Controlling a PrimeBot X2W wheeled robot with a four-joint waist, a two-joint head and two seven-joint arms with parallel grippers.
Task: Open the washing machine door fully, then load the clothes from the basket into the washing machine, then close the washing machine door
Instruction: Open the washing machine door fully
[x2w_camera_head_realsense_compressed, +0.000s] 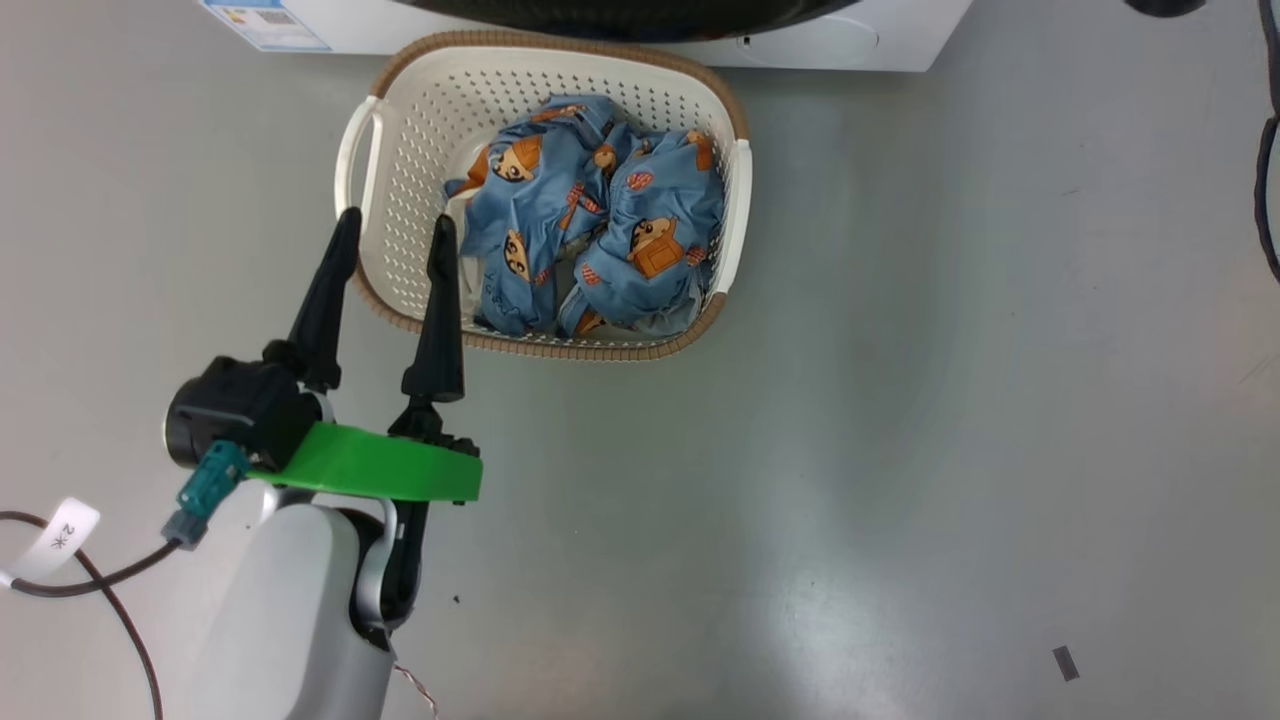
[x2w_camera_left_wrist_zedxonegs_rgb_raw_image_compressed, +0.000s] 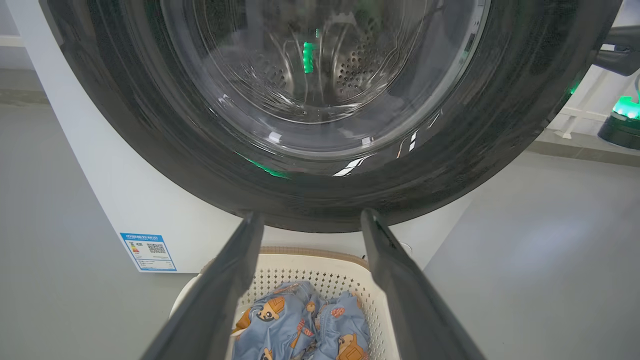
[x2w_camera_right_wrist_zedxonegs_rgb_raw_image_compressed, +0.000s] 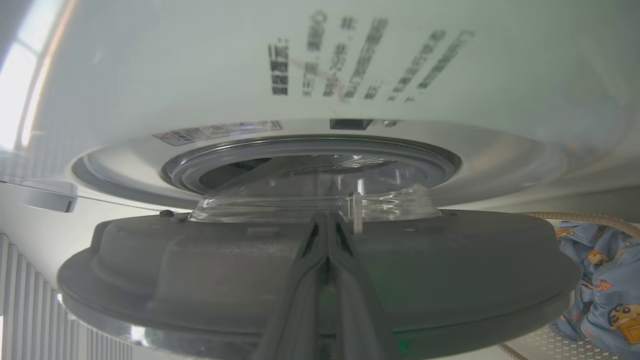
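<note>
The light blue cartoon-printed clothes (x2w_camera_head_realsense_compressed: 600, 210) are heaped in the cream perforated plastic basket (x2w_camera_head_realsense_compressed: 420, 130) before the white washing machine (x2w_camera_head_realsense_compressed: 900, 45), the left gripper (x2w_camera_head_realsense_compressed: 396, 220) held spread over the basket's rim, the right gripper (x2w_camera_right_wrist_zedxonegs_rgb_raw_image_compressed: 327, 225) pressed together at the inner face of the round black door (x2w_camera_right_wrist_zedxonegs_rgb_raw_image_compressed: 175, 270).

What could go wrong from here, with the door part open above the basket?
1. The right gripper, jaws shut, seems only to push on the inner face of the door, gripping nothing; it may slip off before the door is fully open.
2. The left gripper hangs open, apparently astride the rim of the basket; lowering straight could hit the rim, not the clothes.
</note>
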